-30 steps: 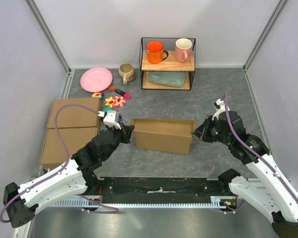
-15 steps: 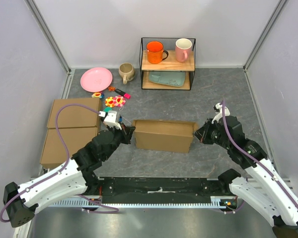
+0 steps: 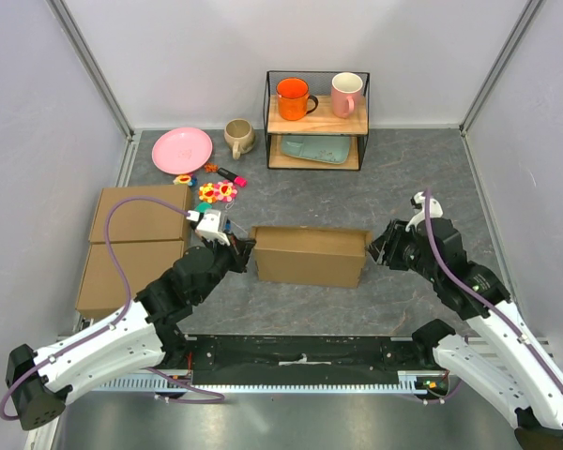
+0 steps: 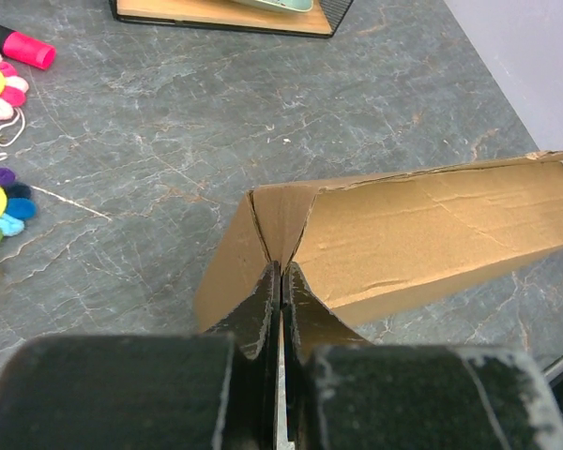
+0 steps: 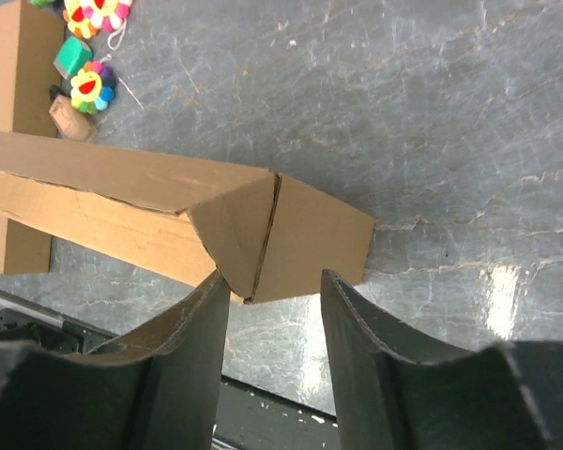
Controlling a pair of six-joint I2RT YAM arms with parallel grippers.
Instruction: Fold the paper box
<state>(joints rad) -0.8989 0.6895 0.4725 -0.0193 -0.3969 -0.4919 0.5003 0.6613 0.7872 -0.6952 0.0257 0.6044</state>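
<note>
The paper box (image 3: pixel 308 255) is a long brown cardboard shape lying across the middle of the table, its end flaps folded in. My left gripper (image 3: pixel 247 246) is shut at the box's left end. In the left wrist view its fingertips (image 4: pixel 281 267) pinch the point where the end flaps of the box (image 4: pixel 422 234) meet. My right gripper (image 3: pixel 375 246) stands open just off the right end. In the right wrist view the jaws (image 5: pixel 272 277) straddle the lower corner of the box (image 5: pixel 310 234) without gripping it.
Two ready-made flat brown boxes (image 3: pixel 136 248) lie at the left. At the back are a pink plate (image 3: pixel 181 150), a beige mug (image 3: pixel 237 137) and a wire shelf (image 3: pixel 317 120) with an orange mug (image 3: pixel 293 97), a pink mug (image 3: pixel 346 94) and a teal tray. Flower toys (image 3: pixel 216 192) lie near the box's left end.
My right gripper has opened and let go of the box's right end. The box has turned a little and now lies straighter. My left gripper has stayed shut in place.
</note>
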